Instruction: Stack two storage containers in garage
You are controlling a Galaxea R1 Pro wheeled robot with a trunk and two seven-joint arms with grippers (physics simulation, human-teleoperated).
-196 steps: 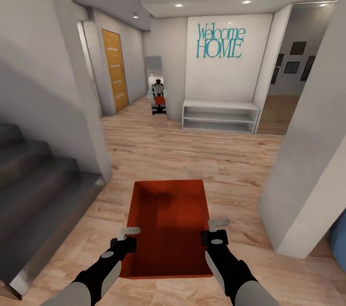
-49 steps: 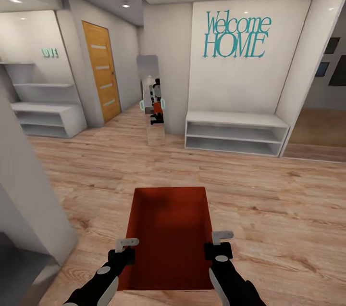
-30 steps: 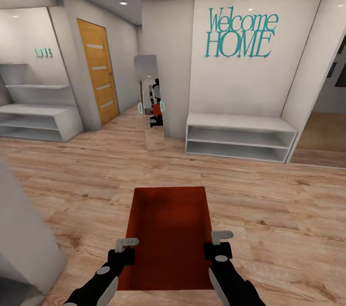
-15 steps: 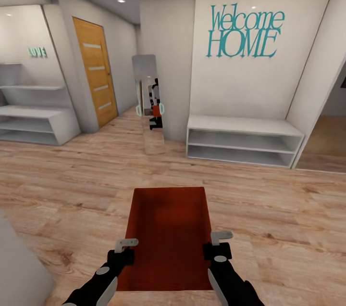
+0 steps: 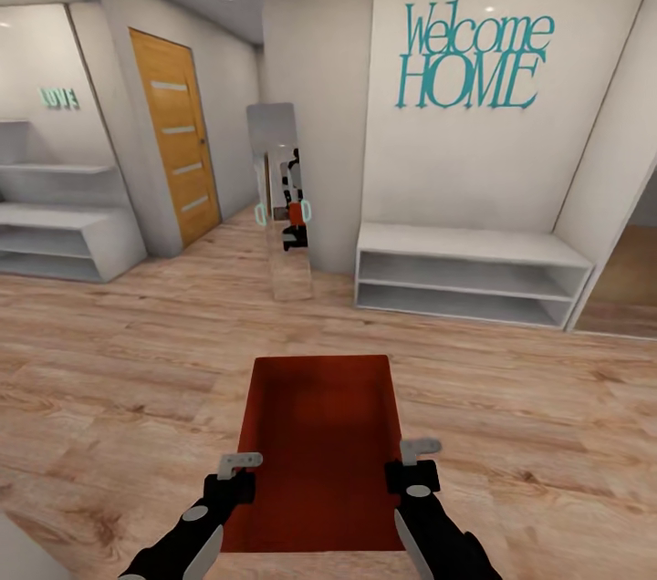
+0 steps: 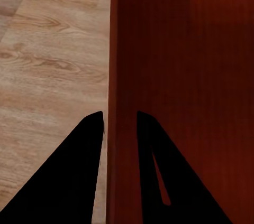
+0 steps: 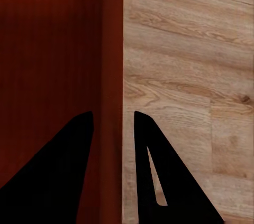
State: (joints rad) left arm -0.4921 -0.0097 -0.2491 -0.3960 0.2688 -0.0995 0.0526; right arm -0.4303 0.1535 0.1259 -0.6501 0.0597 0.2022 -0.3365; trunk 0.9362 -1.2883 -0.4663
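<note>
An orange-red storage container (image 5: 319, 443) hangs level in front of me above the light wood-plank floor (image 5: 511, 416), carried between both arms. My left gripper (image 5: 239, 468) is shut on its left wall near the close end. My right gripper (image 5: 415, 454) is shut on the right wall opposite. In the left wrist view the two dark fingers of the left gripper (image 6: 119, 114) straddle the container's wall (image 6: 180, 49). In the right wrist view the right gripper (image 7: 112, 113) straddles the container's other wall (image 7: 53, 39), with floor planks beside it. The garage is out of view.
Ahead stands a white wall with teal "Welcome HOME" lettering (image 5: 474, 56) over a low white shelf bench (image 5: 465, 274). A tall mirror (image 5: 278, 197) leans on the corner beside it. A wooden door (image 5: 173, 147) and white shelves (image 5: 55, 233) are at left; an opening (image 5: 630, 279) is at right.
The camera has moved forward along the hall: the wall, bench and mirror look nearer, and the white pillar at left has nearly slid out of view. The container and both grippers keep their hold.
</note>
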